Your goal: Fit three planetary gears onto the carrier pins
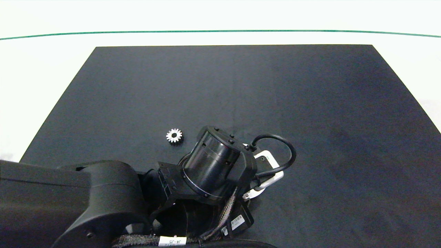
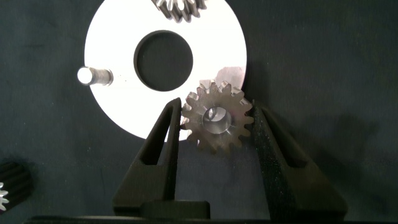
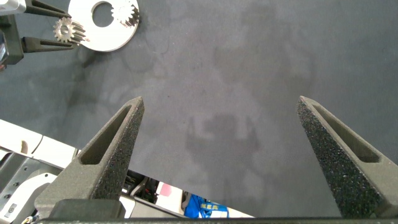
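Left gripper [image 2: 216, 124]: clamped on a planetary gear [image 2: 217, 119], one finger against each side of its teeth, low over the near middle of the dark mat [image 1: 310, 103].
Held gear: at the rim of the white carrier disc [image 2: 118, 93], over one pin position; whether it sits on a pin I cannot tell.
Second gear [image 2: 180, 7]: already on the disc, at its opposite side.
Bare carrier pin [image 2: 87, 76]: upright, no gear on it.
Third gear [image 1: 174, 135]: flat on the mat, left of the arm's wrist.
Right gripper [image 3: 221, 109]: fingers spread wide, nothing between them, above bare mat, well apart from the disc.
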`<action>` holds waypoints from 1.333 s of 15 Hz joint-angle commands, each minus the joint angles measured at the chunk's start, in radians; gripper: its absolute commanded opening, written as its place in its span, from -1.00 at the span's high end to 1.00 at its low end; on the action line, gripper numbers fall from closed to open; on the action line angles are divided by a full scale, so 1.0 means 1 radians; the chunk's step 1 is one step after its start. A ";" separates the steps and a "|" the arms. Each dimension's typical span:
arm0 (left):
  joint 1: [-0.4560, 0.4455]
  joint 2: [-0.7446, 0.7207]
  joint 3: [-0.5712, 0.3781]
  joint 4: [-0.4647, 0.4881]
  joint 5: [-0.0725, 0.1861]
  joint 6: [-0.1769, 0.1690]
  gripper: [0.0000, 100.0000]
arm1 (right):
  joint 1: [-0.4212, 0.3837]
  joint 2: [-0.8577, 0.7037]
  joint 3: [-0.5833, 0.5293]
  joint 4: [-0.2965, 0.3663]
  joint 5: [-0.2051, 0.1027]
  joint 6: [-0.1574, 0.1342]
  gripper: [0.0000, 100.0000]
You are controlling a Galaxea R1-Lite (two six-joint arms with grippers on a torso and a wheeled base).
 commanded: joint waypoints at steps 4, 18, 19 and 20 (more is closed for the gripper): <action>0.001 0.004 0.002 -0.002 0.002 0.002 0.74 | 0.001 0.001 -0.002 0.005 -0.002 0.000 -1.00; 0.015 0.021 0.001 -0.005 0.002 0.010 0.74 | 0.002 0.001 -0.004 0.005 -0.002 0.000 -1.00; 0.018 0.021 0.001 -0.007 0.002 0.010 0.74 | 0.001 0.001 -0.002 0.005 -0.002 0.000 -1.00; 0.021 0.018 0.001 -0.005 0.002 0.012 0.74 | 0.002 0.001 -0.002 0.005 -0.002 0.000 -1.00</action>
